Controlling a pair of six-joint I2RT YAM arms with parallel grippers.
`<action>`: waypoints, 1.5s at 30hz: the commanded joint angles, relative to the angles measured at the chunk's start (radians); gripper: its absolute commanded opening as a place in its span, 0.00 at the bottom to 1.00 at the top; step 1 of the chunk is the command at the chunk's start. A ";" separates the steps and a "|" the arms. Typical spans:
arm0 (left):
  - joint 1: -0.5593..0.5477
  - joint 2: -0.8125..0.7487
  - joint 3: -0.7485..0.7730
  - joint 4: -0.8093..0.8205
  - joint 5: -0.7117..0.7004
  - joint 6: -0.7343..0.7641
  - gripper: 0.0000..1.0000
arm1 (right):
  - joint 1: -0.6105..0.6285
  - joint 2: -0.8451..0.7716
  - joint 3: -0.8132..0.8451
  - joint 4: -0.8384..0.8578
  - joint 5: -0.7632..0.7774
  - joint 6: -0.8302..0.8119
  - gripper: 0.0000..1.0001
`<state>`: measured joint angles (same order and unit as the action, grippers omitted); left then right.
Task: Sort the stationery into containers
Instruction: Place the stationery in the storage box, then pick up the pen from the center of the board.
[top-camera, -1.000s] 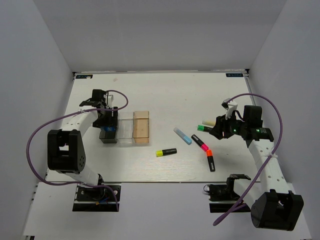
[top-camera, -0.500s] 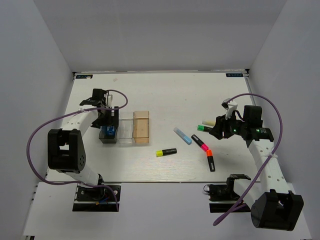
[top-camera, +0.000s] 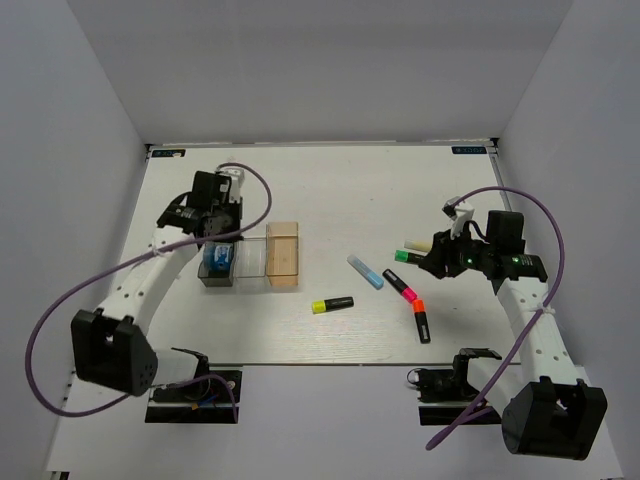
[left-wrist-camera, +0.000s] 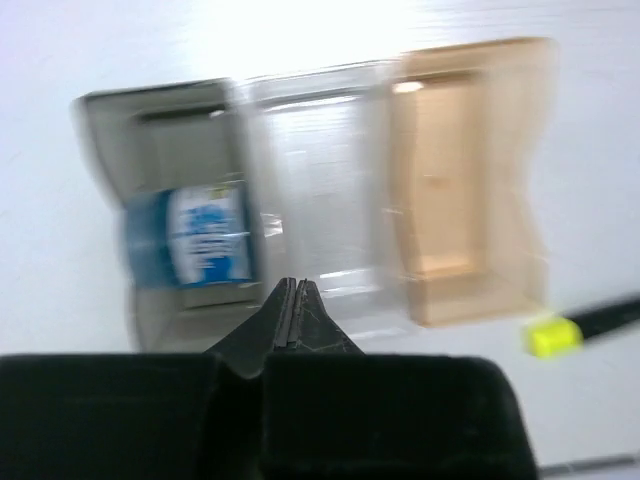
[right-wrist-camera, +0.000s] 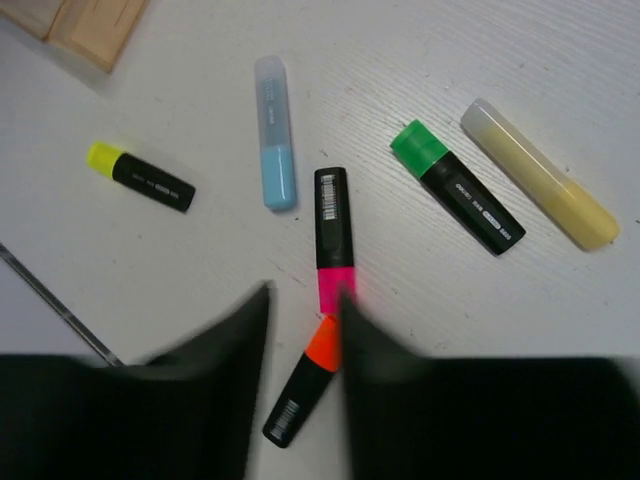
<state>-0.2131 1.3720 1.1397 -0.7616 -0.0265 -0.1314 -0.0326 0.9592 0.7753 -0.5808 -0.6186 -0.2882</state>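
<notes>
Watch the right gripper (right-wrist-camera: 303, 295): jaws apart with a narrow gap, blurred, nothing in them. The pink pen (right-wrist-camera: 332, 230) lies just ahead of that gap, a touch off-centre. Its long axis points straight away from the wrist, so the jaws would close across its width; alignment looks fine to me. Catch: its pink end touches the orange end of the orange pen (right-wrist-camera: 302, 385), which lies slanted and runs in under the gripper. Going down and closing right here could grab both or kick the orange one, so I'd move up onto the pink pen's black body first. The gripper hangs well above the table. Other loose items, in the wrist view: green pen (right-wrist-camera: 458, 190) and pale marker (right-wrist-camera: 540, 190) side by side to the right of pink, blue marker (right-wrist-camera: 277, 135) just left of it, yellow pen (right-wrist-camera: 140, 176) further left. The yellow one sits about midway between the arms; the rest are nearer the right arm and well apart from the trays over on the left side. The left gripper (left-wrist-camera: 296, 290) is fully closed and empty, over the trays' edge at about the grey/clear boundary. The grey tray (left-wrist-camera: 110, 130) holds the block (left-wrist-camera: 195, 235); clear tray (left-wrist-camera: 310, 90) and tan tray (left-wrist-camera: 520, 180) show nothing inside. My read: one item sorted, six to go.
</notes>
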 joint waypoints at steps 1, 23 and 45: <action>-0.139 -0.124 -0.032 0.011 0.126 -0.036 0.00 | -0.001 0.026 0.030 -0.017 -0.073 -0.029 0.55; -0.775 0.360 0.147 0.119 0.142 0.345 0.84 | 0.020 -0.014 -0.074 -0.145 -0.444 -0.548 0.37; -0.782 0.535 0.074 0.159 0.079 0.343 0.56 | 0.016 -0.031 -0.070 -0.165 -0.435 -0.545 0.39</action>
<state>-0.9855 1.8931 1.2449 -0.6090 0.0719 0.2035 -0.0120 0.9432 0.6891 -0.7338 -1.0241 -0.8227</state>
